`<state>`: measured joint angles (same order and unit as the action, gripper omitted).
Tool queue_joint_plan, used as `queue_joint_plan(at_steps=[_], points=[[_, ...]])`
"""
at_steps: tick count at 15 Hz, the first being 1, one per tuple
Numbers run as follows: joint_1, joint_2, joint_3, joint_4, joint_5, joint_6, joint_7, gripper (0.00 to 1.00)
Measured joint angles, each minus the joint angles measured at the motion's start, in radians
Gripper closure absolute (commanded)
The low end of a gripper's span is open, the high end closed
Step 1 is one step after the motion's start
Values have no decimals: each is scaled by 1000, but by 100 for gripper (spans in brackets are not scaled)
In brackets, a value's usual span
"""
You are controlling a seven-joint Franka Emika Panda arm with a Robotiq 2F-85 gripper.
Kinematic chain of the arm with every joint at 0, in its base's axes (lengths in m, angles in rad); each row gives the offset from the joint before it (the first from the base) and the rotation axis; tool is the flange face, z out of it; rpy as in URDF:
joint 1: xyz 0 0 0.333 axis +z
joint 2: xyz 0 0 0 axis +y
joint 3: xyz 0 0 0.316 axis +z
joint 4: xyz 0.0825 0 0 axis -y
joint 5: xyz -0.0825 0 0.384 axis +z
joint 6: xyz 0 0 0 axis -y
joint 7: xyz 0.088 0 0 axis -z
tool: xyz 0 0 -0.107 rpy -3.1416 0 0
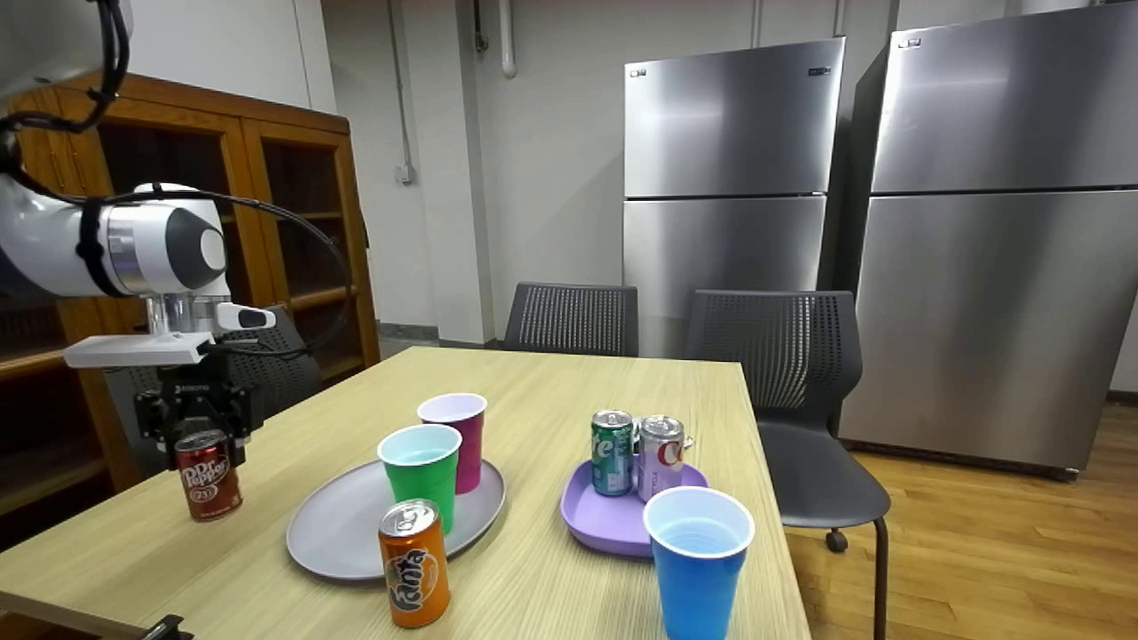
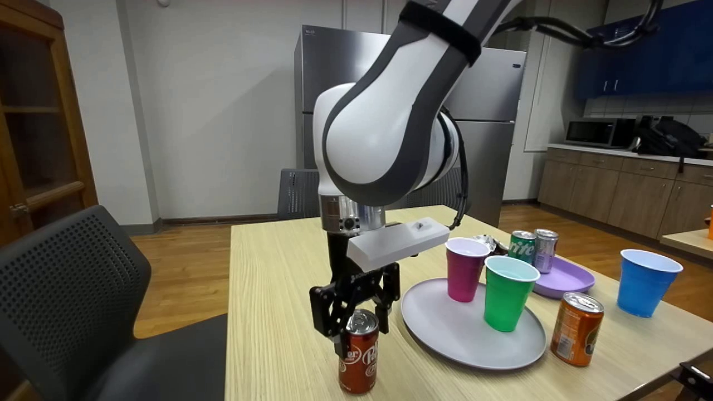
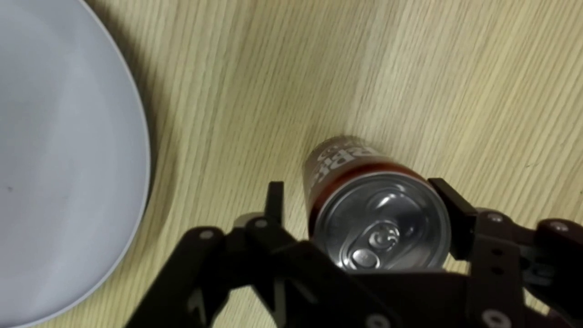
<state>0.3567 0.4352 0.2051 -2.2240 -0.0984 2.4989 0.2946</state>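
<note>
Btwn gray plate (image 2: 443, 328) and edge of wood-grain tbl. (image 2: 278, 267), Dr Pepper can (image 2: 359, 367) stands upright, base on tbl., in both exterior views. Robotiq gripper (image 3: 362, 205) points down over can: jaws stand apart, straddling can top w/ one finger ea. side. Per wrist view, clear gap on one side; opp. finger pad (image 3: 460, 218) sits at can rim, contact can't be confirmed. Gray plate carries magenta cup (image 2: 465, 273) & green cup (image 2: 507, 301), both upright. Fanta can (image 1: 415, 569) stands upright just beside plate rim. Purple tray (image 1: 594, 524) holds Sprite can (image 1: 612, 462) & lavender can (image 1: 660, 467), positioned side by side. Blue cup (image 1: 698, 582) stands nr. tray, well apart from gripper.
</note>
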Motion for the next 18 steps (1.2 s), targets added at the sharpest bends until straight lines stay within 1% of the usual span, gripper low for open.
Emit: queue_joint_plan(at_steps=[1, 2, 7, 11, 15, 18], points=[[0, 0, 0, 0, 0, 0, 0, 58], [0, 0, 0, 0, 0, 1, 0, 62], [0, -9, 1, 0, 1, 1, 0, 62], [-3, -64, 1, 0, 12, -4, -8, 62], [-23, -142, 1, 3, 23, -31, -54, 62], [-52, -187, 1, 13, 41, -65, -119, 62]])
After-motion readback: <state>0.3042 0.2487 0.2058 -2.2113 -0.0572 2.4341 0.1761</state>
